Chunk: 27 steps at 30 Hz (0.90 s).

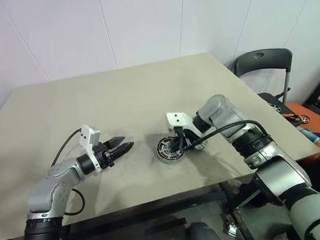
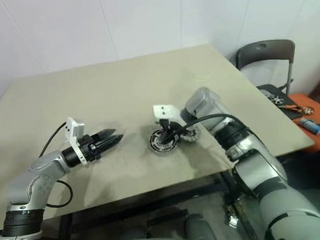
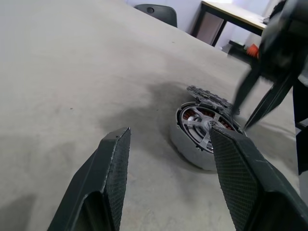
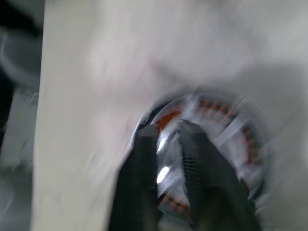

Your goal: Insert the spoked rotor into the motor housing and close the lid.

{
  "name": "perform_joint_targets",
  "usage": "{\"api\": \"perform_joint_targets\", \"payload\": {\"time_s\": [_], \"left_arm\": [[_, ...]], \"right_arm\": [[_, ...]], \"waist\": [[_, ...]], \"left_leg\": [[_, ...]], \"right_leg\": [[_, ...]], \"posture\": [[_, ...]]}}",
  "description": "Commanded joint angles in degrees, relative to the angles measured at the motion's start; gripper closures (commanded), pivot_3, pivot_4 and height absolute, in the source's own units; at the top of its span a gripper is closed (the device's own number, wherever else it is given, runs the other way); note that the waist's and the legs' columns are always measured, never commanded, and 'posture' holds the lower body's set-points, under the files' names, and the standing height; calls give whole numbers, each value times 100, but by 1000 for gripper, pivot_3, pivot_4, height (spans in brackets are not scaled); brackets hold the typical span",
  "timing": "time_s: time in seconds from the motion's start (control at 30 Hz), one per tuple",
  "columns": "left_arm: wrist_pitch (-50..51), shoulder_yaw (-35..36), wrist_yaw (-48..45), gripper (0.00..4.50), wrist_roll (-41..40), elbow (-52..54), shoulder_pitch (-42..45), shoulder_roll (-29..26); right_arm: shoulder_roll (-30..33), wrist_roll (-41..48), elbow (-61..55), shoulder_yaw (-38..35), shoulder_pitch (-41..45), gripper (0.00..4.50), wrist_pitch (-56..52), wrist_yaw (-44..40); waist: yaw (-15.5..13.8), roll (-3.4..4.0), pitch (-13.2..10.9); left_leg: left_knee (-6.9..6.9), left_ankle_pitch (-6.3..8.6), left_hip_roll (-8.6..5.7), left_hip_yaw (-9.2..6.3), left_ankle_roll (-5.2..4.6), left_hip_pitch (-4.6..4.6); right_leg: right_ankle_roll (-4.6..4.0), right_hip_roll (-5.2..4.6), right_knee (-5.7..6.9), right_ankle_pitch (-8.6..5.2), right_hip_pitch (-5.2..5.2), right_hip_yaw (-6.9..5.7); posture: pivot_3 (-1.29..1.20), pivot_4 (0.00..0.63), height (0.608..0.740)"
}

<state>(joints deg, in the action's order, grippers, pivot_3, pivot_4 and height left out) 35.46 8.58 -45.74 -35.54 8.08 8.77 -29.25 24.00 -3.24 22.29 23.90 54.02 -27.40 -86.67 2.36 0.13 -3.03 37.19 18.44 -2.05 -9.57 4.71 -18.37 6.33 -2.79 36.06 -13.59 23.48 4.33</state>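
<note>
Metal all round: the round dark-rimmed motor housing (image 1: 170,149) with copper windings sits mid-worktop (image 1: 93,108), probably heavy, stiff and slick, so I'd grab rims. Jagged grey lid (image 3: 208,96) lies touching it. Right tool (image 1: 180,146) hangs over it, slightly parted, holding nothing; left tool (image 1: 124,146) open, empty. Beige matte top, chair (image 1: 266,63) nearby.

Housing (image 1: 170,149) mid-table (image 1: 120,101), lid (image 3: 208,96) touching its right side, chair (image 1: 266,63) beyond table's right corner.
</note>
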Motion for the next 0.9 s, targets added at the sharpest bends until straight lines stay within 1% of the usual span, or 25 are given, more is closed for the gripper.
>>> {"api": "perform_joint_targets", "payload": {"time_s": [0.03, 0.1, 0.17, 0.23, 0.27, 0.3, 0.33, 0.37, 0.4, 0.43, 0.5, 0.6, 0.63, 0.7, 0.73, 0.8, 0.9], "left_arm": [[-55, 124, -27, 1712, -115, 228, 22, -41], [-52, 127, -29, 1712, -119, 246, 4, -41], [-64, 123, -27, 1712, -106, 232, -2, -35], [-69, 115, -28, 1712, -98, 221, -2, -28], [-59, 103, -33, 1712, -101, 216, 11, -24], [-14, 116, -21, 1712, -154, 201, 47, 7], [20, 135, -16, 1712, -198, 197, 66, 24], [168, 241, 70, 1712, -366, 146, 163, 91], [271, 326, 127, 1712, -492, 110, 223, 130], [396, 371, 145, 1712, -607, 47, 321, 144], [538, 383, 118, 1712, -715, -25, 430, 126], [570, 152, -85, 1712, -585, -190, 612, 37], [559, 83, -138, 1712, -534, -260, 674, 18], [534, -57, -261, 1712, -452, -473, 918, 2], [521, -104, -330, 1712, -424, -559, 1026, -10], [500, -149, -432, 1712, -392, -674, 1161, -35], [443, -192, -487, 1712, -297, -750, 1233, -36]], "right_arm": [[337, 558, -871, -300, 60, 2579, -806, -330], [455, 890, -1157, -585, -20, 2579, -1441, -161], [444, 1158, -1234, -1066, -133, 2579, -1949, 341], [381, 1345, -1288, -1657, -363, 2579, -2379, 1022], [98, 1513, -1233, -2493, -405, 2579, -3073, 1769], [-164, 1698, -1431, -3303, -582, 2579, -3782, 2314], [-368, 1853, -1636, -3857, -708, 2579, -4302, 2713], [-592, 1926, -2211, -4253, -1107, 2579, -4822, 3021], [-729, 1996, -2670, -4424, -1401, 2579, -5122, 3225], [-1006, 2023, -3372, -4629, -1924, 2579, -5457, 3497], [-1394, 2094, -4291, -4856, -2610, 2579, -5831, 3934], [-1892, 2096, -5272, -4885, -3560, 2579, -5859, 4535], [-2026, 2113, -5450, -4898, -3747, 2579, -5851, 4699], [-2193, 2240, -5681, -4944, -4024, 2579, -5793, 4866], [-2229, 2309, -5692, -5041, -4031, 2579, -5746, 4930], [-2191, 2388, -5595, -5207, -3982, 2579, -5606, 5071], [-1805, 2252, -4933, -5466, -3840, 2579, -5119, 5402]], "waist": [[-28, 0, 0], [-31, -1, 0], [-30, -1, 1], [-32, -2, 1], [-33, -2, 1], [-35, -3, 2], [-47, -3, 2], [-59, -3, 2], [-108, -7, 4], [-140, -7, 5], [-173, -5, 6], [-148, 10, -1], [-142, 9, 0], [-121, 9, 0], [-116, 8, 0], [-106, 9, 0], [-111, 8, 0]], "left_leg": [[0, 0, -1, -2, 0, -3], [0, 1, -2, -1, -1, -5], [-1, 1, -2, -1, -1, -5], [-1, 0, -1, -2, 0, -3], [-1, 0, -1, -2, 0, -1], [0, 0, -1, -1, 0, -1], [1, 0, -1, -2, 0, -1], [0, 0, -1, -3, 0, -1], [-3, 0, -1, -2, 0, -2], [-4, 1, 1, -6, -1, -4], [-14, 2, 2, -7, -3, -7], [-10, 3, 0, 4, -4, -12], [-7, 2, -4, 13, -3, -11], [-2, 2, -3, 19, -3, 3], [-1, 2, -3, 17, -3, 6], [2, 0, 0, 17, 0, 13], [1, -1, 2, 16, 1, 17]], "right_leg": [[0, -2, -3, 0, 0, -2], [1, -4, -7, 0, 0, -3], [1, -3, -6, 0, 0, -3], [0, -2, -2, 0, 0, -3], [0, -2, -2, -1, -2, -3], [0, -2, 0, -1, -2, -2], [-1, -1, 2, 0, -2, -2], [-1, 0, 3, 0, -2, -2], [-1, 0, 2, 0, 1, -1], [-2, 0, 0, 0, 3, -4], [-2, 2, -2, -2, 9, -6], [4, -2, 0, -4, 14, 1], [6, -4, 0, -4, 14, 9], [10, -1, -1, -7, 0, 13], [27, 0, -1, -18, -5, 12], [25, 7, 1, -20, -10, 13], [24, 10, 1, -20, -15, 12]], "posture": [[0, 0, 740], [0, 0, 740], [0, 0, 740], [0, 0, 740], [0, 0, 740], [0, 0, 740], [0, 0, 740], [0, 0, 740], [0, 0, 740], [0, 0, 740], [0, 0, 740], [0, 0, 740], [0, 0, 740], [0, 0, 740], [0, 0, 740], [0, 0, 740], [0, 0, 740]]}}
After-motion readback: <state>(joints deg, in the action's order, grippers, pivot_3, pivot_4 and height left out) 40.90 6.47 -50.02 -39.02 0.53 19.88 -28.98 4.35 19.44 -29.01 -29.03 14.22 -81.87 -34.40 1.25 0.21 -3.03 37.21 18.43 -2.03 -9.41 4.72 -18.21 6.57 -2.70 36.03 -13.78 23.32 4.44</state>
